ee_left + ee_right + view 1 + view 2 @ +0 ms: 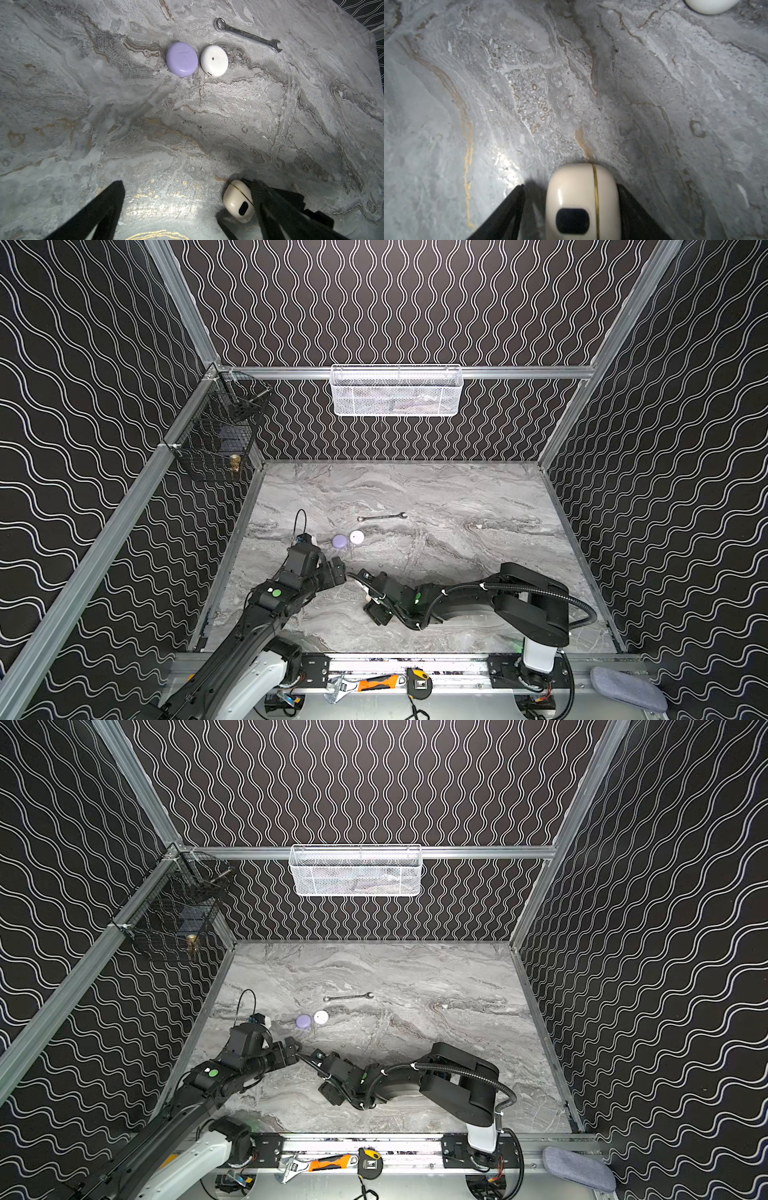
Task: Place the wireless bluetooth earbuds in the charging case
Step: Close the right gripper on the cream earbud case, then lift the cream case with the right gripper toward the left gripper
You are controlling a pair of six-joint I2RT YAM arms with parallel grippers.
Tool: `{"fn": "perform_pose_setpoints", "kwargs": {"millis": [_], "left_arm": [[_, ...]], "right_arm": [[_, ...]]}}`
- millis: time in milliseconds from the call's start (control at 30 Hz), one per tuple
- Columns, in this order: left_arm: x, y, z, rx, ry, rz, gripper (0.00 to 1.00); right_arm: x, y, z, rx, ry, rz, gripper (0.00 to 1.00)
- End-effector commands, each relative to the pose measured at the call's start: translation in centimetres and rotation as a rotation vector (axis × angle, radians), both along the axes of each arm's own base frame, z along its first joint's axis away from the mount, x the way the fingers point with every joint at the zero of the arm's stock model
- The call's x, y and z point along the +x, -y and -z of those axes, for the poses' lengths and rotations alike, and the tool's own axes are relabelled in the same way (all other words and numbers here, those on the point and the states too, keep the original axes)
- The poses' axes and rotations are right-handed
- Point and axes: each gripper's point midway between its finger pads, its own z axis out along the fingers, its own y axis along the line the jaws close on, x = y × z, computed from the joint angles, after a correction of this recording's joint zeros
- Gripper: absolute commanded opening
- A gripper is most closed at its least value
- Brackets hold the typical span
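Observation:
A cream charging case [582,199] with a gold seam and a black oval window lies closed between the fingers of my right gripper [571,187]. One finger rests against it and a dark gap shows at the other. In both top views it is a pale spot [367,596] at my right gripper [365,597]. My left gripper [189,199] stands wide open and empty just left of it [338,570]. A lavender case [182,59] and a white case [214,60] lie closed side by side further back. A tiny white piece [478,526] is too small to identify as one of the earbuds.
A steel wrench [381,516] lies behind the two round cases. A white mesh basket [397,390] hangs on the back wall and a black wire basket [216,435] on the left wall. Tools rest on the front rail [374,684].

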Motion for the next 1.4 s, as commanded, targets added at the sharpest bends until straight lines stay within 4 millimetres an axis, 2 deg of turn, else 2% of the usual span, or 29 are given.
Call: {"fn": "perform_pose_setpoints", "kwargs": {"millis": [0, 300, 400, 433, 567, 733, 1000, 1200, 1300, 1367], "left_arm": [[0.2, 0.0, -0.6, -0.007, 0.015, -0.006, 0.99], [0.2, 0.3, -0.5, -0.025, 0.012, 0.000, 0.99], [0.2, 0.6, -0.6, -0.029, 0.009, 0.013, 0.99], [0.2, 0.6, -0.6, -0.029, 0.008, 0.015, 0.99], [0.2, 0.6, -0.7, -0.024, 0.007, 0.020, 0.99], [0.0, 0.7, -0.6, -0.028, 0.007, 0.027, 0.99], [0.1, 1.1, -0.4, -0.044, -0.003, 0.037, 0.99], [0.2, 1.7, -0.8, -0.070, 0.000, 0.062, 0.99], [0.2, 2.4, -0.8, -0.093, -0.004, 0.095, 0.98], [0.1, 3.3, -1.2, -0.127, 0.004, 0.137, 0.97]], "right_arm": [[-0.6, 2.7, 2.1, -0.095, -0.044, 0.053, 0.65], [-1.5, 3.4, 1.4, -0.048, -0.041, 0.026, 0.58], [-2.1, 3.1, 1.5, -0.037, -0.040, -0.006, 0.47], [-2.2, 3.0, 1.6, -0.033, -0.042, -0.013, 0.46], [-2.3, 2.8, 2.2, -0.036, -0.051, -0.019, 0.56], [-2.0, 2.4, 3.3, -0.071, -0.055, -0.016, 0.58], [-2.2, 2.3, 3.0, -0.051, -0.061, -0.021, 0.42], [-2.2, 2.6, 2.0, 0.000, -0.041, -0.017, 0.33], [-1.7, 2.7, 0.6, 0.042, -0.007, 0.004, 0.28], [-1.3, 2.9, -1.3, 0.093, 0.035, 0.021, 0.26]]}}
